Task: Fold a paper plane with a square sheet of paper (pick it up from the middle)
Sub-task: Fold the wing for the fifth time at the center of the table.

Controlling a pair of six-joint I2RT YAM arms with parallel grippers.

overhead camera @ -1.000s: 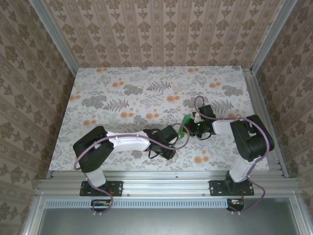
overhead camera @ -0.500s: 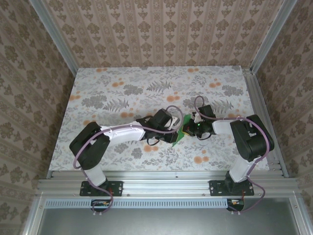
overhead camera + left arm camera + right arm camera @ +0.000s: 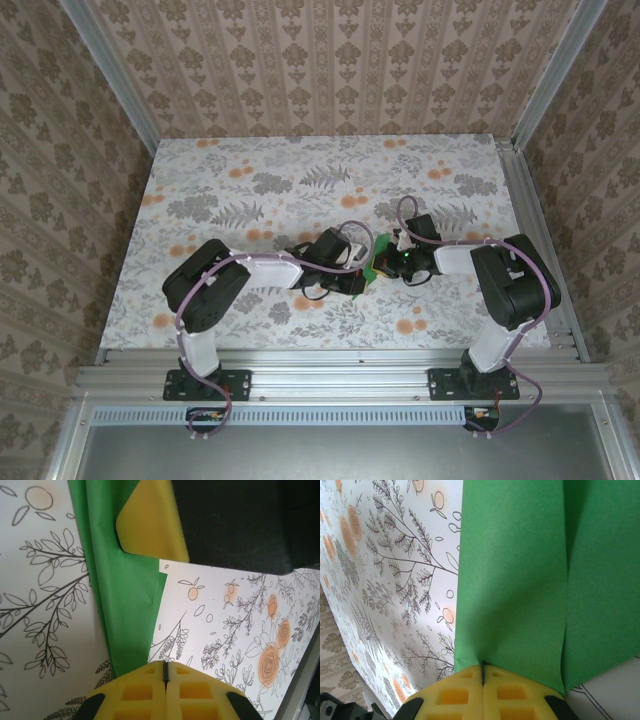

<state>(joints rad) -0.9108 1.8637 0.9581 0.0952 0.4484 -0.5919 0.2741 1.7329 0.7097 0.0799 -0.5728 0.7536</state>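
The square sheet of paper [image 3: 373, 268] is a creased, folded bright-green shape held just above the floral table between my two grippers. In the right wrist view the paper [image 3: 520, 580] shows a long crease and puckers into the seam of my right gripper [image 3: 482, 672], which is shut on its edge. My left gripper [image 3: 165, 672] is shut, with its tips meeting. The narrow lower end of the paper [image 3: 125, 605] runs under its left finger, not into the seam. One right gripper finger [image 3: 150, 530] lies on the paper's far end. From above, the left gripper [image 3: 356, 281] and right gripper [image 3: 386, 263] almost touch.
The floral table [image 3: 250, 190] stretches away behind and to the left of the grippers. An aluminium rail [image 3: 340, 360] runs along the near edge and another [image 3: 535, 240] along the right side. Wallpapered walls close in the other three sides.
The left gripper has moved slightly up and right beside the green paper, turning as it went. The right gripper has kept still, holding the paper.
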